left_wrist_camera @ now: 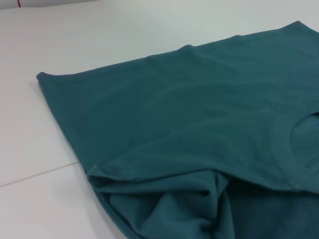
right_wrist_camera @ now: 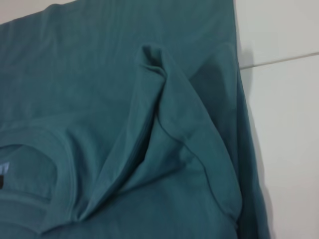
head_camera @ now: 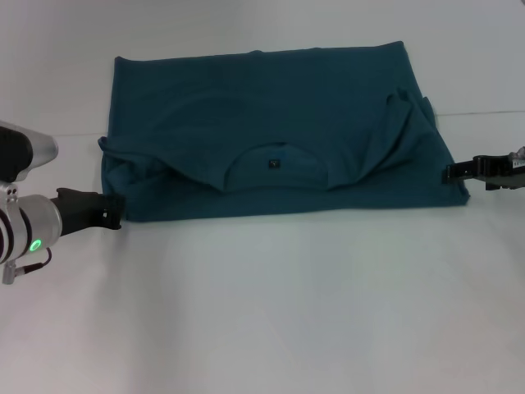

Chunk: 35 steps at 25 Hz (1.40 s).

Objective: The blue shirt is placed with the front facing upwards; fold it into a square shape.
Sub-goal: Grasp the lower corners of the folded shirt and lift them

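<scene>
Nearest, the left pincer (head_camera: 113, 215) sits low on the white bench (head_camera: 271, 312) at the near-left corner of the dark teal-blue cotton T-shirt (head_camera: 271, 107) — clenched or released, I cannot tell. The right pincer (head_camera: 449, 172) touches the opposite edge, equally unclear. Beyond, the shirt lies folded across, collar nearest — probably ready for a sideways fold.
</scene>
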Each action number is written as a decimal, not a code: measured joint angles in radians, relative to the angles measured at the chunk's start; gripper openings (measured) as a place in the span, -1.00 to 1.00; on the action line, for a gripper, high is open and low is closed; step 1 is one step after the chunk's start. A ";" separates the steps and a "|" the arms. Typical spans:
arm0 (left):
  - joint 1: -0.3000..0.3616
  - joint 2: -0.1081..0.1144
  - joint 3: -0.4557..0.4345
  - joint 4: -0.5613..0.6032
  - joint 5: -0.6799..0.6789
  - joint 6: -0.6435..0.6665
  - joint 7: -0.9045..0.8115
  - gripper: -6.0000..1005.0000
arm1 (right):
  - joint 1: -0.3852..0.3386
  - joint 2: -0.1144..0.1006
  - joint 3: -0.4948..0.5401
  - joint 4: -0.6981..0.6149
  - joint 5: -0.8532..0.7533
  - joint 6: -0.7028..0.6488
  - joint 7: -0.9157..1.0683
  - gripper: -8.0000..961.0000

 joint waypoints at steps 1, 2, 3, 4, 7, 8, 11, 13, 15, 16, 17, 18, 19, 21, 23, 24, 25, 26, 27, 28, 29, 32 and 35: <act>0.000 0.000 0.000 0.000 0.000 0.000 0.000 -0.94 | 0.000 0.001 0.000 0.000 0.000 0.003 0.000 0.90; 0.000 0.001 0.000 -0.001 0.000 0.000 0.000 -0.94 | 0.001 0.002 0.000 0.001 0.000 0.007 0.000 0.90; 0.000 0.001 0.000 -0.001 0.000 0.000 0.000 -0.94 | 0.001 0.003 0.000 0.001 0.000 0.011 0.000 0.90; 0.000 0.001 0.000 -0.001 0.000 0.000 0.000 -0.94 | 0.001 0.004 0.000 0.001 0.000 0.015 0.000 0.89; -0.001 -0.001 0.000 -0.001 0.000 0.000 0.000 -0.94 | 0.000 0.007 0.000 0.010 -0.001 0.034 0.000 0.89; -0.001 -0.001 0.000 -0.001 0.000 0.000 0.000 -0.94 | 0.000 0.008 0.000 0.016 -0.002 0.040 0.000 0.89; -0.002 -0.002 0.001 -0.001 0.000 0.000 0.001 -0.94 | 0.001 0.008 0.001 0.041 -0.008 0.071 0.000 0.89; -0.003 -0.002 0.002 -0.001 0.000 0.000 0.002 -0.94 | 0.004 0.010 0.001 0.054 -0.012 0.087 0.000 0.89; -0.003 -0.003 0.003 -0.001 0.000 0.000 0.002 -0.94 | 0.005 0.013 0.001 0.062 -0.014 0.100 0.000 0.88; -0.003 -0.003 0.004 -0.001 0.000 0.000 0.002 -0.94 | 0.005 0.015 0.001 0.064 -0.014 0.104 0.000 0.88; -0.003 -0.003 0.004 -0.001 0.000 0.000 0.002 -0.94 | 0.006 0.017 0.001 0.064 -0.014 0.107 0.000 0.88; -0.003 -0.003 0.005 -0.001 0.000 0.000 0.003 -0.94 | 0.006 0.019 0.001 0.064 -0.014 0.108 0.000 0.88; -0.003 -0.003 0.005 -0.001 0.000 0.000 0.003 -0.94 | 0.007 0.022 0.001 0.064 -0.014 0.110 0.000 0.88; -0.003 -0.003 0.004 -0.001 0.000 0.000 0.004 -0.94 | 0.008 0.025 0.001 0.065 -0.014 0.112 0.000 0.88; -0.003 -0.003 0.004 -0.001 0.000 -0.001 0.005 -0.94 | 0.010 0.027 0.000 0.065 -0.014 0.115 0.000 0.88; -0.002 -0.003 0.004 -0.001 0.000 -0.001 0.005 -0.94 | 0.011 0.027 0.000 0.065 -0.014 0.116 0.000 0.88; -0.001 -0.003 0.004 -0.001 0.000 -0.001 0.006 -0.94 | 0.013 0.028 0.000 0.068 -0.014 0.117 0.000 0.87; 0.000 -0.003 0.003 -0.001 0.000 -0.002 0.007 -0.94 | 0.014 0.028 -0.001 0.073 -0.014 0.120 0.000 0.83; 0.000 -0.003 0.003 -0.001 0.000 -0.002 0.007 -0.94 | 0.016 0.028 -0.001 0.077 -0.014 0.122 0.000 0.78; 0.000 -0.003 0.003 -0.001 0.000 -0.002 0.007 -0.94 | 0.017 0.028 -0.001 0.083 -0.014 0.127 0.000 0.74; 0.001 -0.003 0.003 -0.001 0.000 -0.002 0.007 -0.94 | 0.018 0.028 -0.001 0.087 -0.014 0.131 0.000 0.69; 0.001 -0.003 0.003 -0.001 0.000 -0.002 0.007 -0.94 | 0.020 0.028 -0.001 0.098 -0.014 0.143 0.000 0.44; 0.001 -0.003 0.004 -0.001 0.000 -0.002 0.008 -0.94 | 0.023 0.028 -0.001 0.106 -0.014 0.149 0.000 0.13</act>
